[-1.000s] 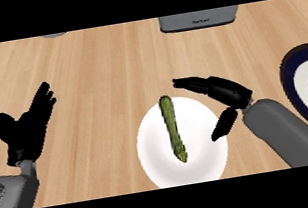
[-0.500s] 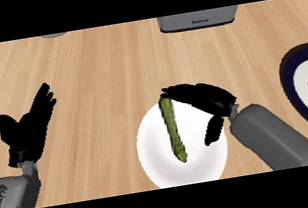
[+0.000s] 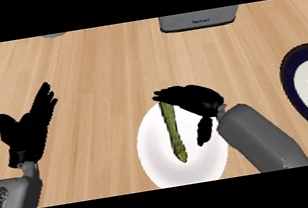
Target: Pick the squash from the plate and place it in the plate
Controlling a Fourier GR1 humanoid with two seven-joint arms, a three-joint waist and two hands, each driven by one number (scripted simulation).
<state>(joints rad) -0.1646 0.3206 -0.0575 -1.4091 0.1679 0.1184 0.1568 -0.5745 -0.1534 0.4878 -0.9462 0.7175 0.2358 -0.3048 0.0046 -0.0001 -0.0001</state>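
I am looking down on a light wooden bench (image 3: 106, 63), where a grey box (image 3: 198, 19) is sitting at the far edge, carrying a small line of writing I cannot read, and a dark blue-rimmed plate (image 3: 293, 89) is lying at the right edge. The squash (image 3: 174, 133) is lying lengthwise on the white plate (image 3: 156, 146) by the near edge, and my right hand (image 3: 197, 100) is hovering over that plate's far side, its fingers (image 3: 170, 94) curving over the squash's far tip with the thumb hanging apart, not closing on it. My left hand (image 3: 26, 131) is resting open toward the left edge, fingers straight.
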